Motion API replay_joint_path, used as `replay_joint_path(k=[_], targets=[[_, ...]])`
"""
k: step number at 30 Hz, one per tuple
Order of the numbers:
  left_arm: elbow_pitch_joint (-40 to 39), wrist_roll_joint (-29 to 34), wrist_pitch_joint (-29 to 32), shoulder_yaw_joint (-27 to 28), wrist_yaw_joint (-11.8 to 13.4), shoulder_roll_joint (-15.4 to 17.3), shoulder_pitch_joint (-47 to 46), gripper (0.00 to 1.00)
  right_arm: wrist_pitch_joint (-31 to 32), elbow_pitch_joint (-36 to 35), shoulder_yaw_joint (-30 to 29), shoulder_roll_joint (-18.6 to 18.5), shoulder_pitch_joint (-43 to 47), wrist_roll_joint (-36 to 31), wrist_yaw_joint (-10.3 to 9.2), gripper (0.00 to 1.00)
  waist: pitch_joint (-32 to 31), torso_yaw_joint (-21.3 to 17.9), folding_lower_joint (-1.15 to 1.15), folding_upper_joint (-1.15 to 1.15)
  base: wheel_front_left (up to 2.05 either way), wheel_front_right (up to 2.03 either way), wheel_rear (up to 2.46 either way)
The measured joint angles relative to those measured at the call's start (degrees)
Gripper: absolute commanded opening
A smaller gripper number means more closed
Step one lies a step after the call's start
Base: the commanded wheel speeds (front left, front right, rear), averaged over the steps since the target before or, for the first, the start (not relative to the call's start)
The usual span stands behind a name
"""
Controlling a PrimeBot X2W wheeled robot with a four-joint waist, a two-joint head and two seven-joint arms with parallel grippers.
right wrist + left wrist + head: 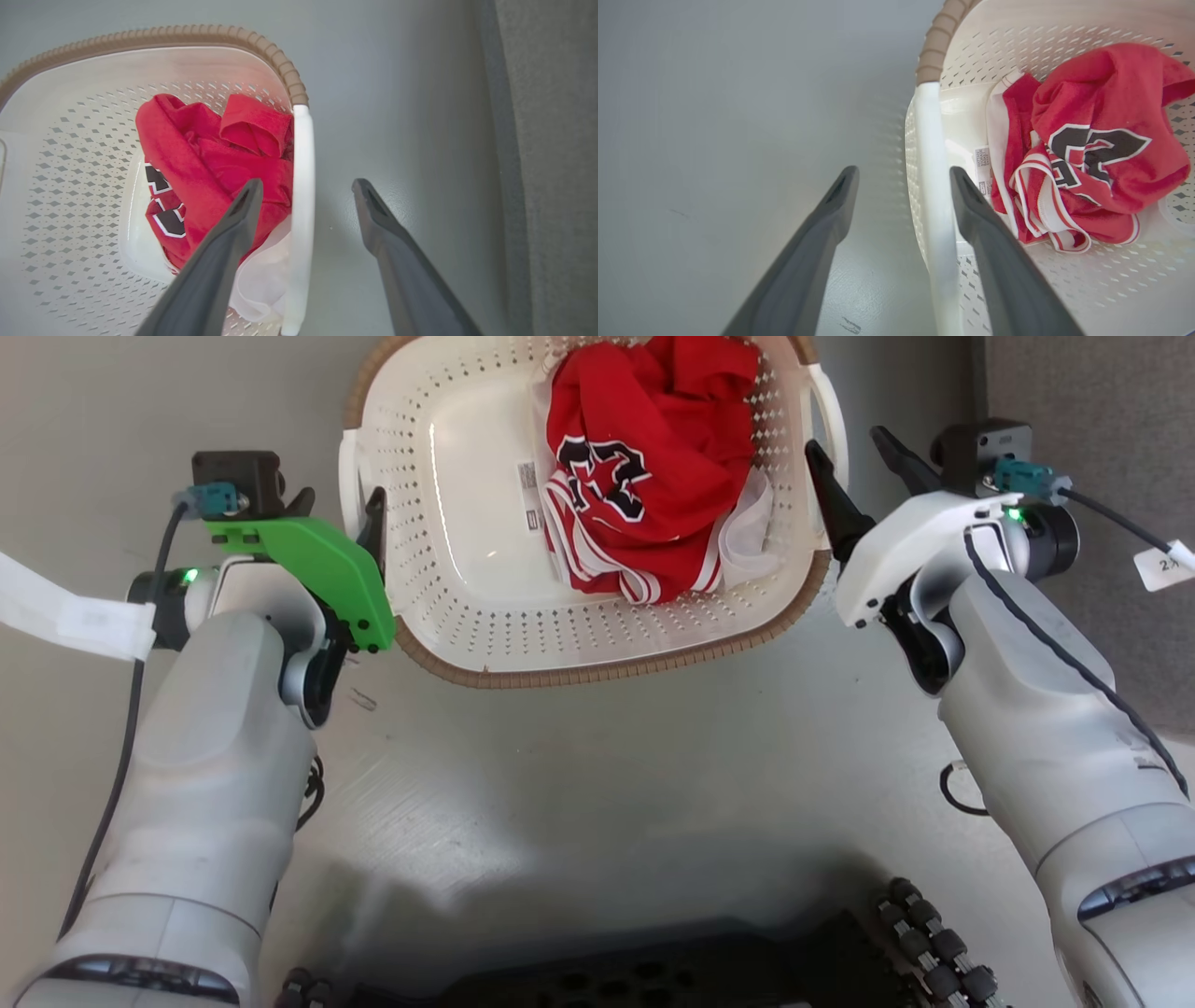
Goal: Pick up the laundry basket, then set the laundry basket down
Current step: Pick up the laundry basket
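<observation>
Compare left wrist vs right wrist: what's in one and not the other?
Left wrist: left gripper, jaws open astride the left handle; a printed label beside the jersey. Right wrist: right gripper, jaws open astride the right handle; a darker grey strip at the floor's edge. Both: basket, brown rim, red jersey, grey floor.
</observation>
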Motion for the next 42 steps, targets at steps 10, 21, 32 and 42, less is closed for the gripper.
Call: replay_joint_path(k=[10,21,32,42], targets=[[2.9,-0.9,-0.1,0.4,-0.9,-1.2,-2.4,0.0,-0.1,2.0,1.4,1.0,-1.6,1.7,0.44,0.0,1.2,-0.4,0.0,0.0,0.0,0.0,0.0],[7.1,-1.4,-0.7,0.4,-1.0,-1.2,-3.2,0.0,-0.1,4.5,3.4,1.5,-2.3,3.2,0.46,0.0,-0.2,-0.3,0.0,0.0,0.0,0.0,0.0],[11.0,-2.7,-1.0,0.4,-1.6,-1.7,-3.2,0.0,0.1,7.2,4.8,1.9,-2.3,5.2,0.52,0.0,-4.5,0.0,0.0,0.0,0.0,0.0,0.0],[14.7,-5.4,2.1,0.0,-2.4,-2.1,-2.8,0.0,2.7,9.5,6.5,2.4,-0.5,7.9,0.66,0.0,-10.4,0.0,0.0,0.0,0.0,0.0,0.0]])
